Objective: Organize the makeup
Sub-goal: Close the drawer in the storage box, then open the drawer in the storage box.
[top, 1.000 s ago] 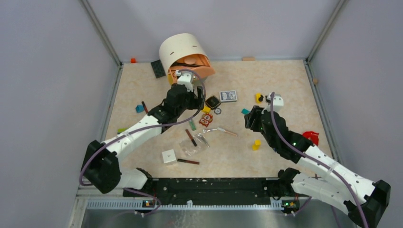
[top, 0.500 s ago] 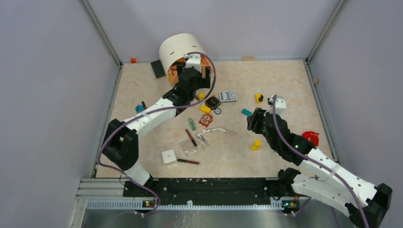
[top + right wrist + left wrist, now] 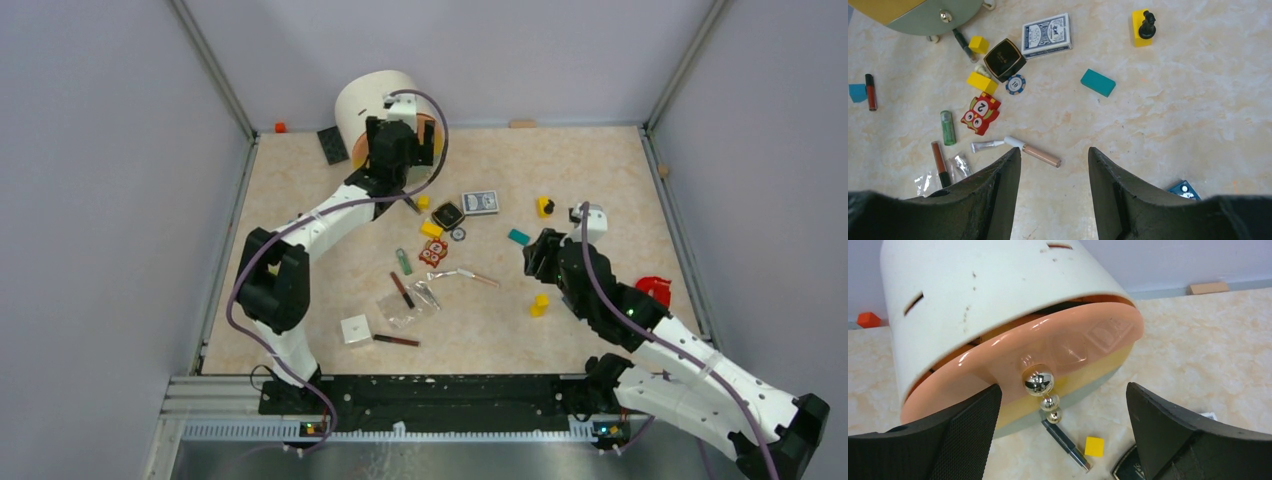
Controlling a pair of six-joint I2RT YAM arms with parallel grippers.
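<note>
The left jaws are spread wide and released, with nothing gripped. They are held level with the round organiser (image 3: 998, 295), whose pink tray (image 3: 1013, 355) stands nearly shut under the cream shell. Its chrome knob (image 3: 1038, 381) is framed between the two jaws but touched by neither, a pose judged to suit a pull on the knob. A dark pencil (image 3: 1063, 440) lies below the knob, just ahead of the jaws.

The right jaws are half parted and empty, held high over the table (image 3: 1173, 125), presumably so that the loose makeup can be surveyed. A white-capped tube (image 3: 1035, 153) lies just ahead of the gap. The dark-red pencil (image 3: 938, 155) and clear pouch (image 3: 405, 308) lie beside the left-hand jaw, and the black compact (image 3: 1004, 60) lies well ahead. Most of the makeup is judged not yet put away.
</note>
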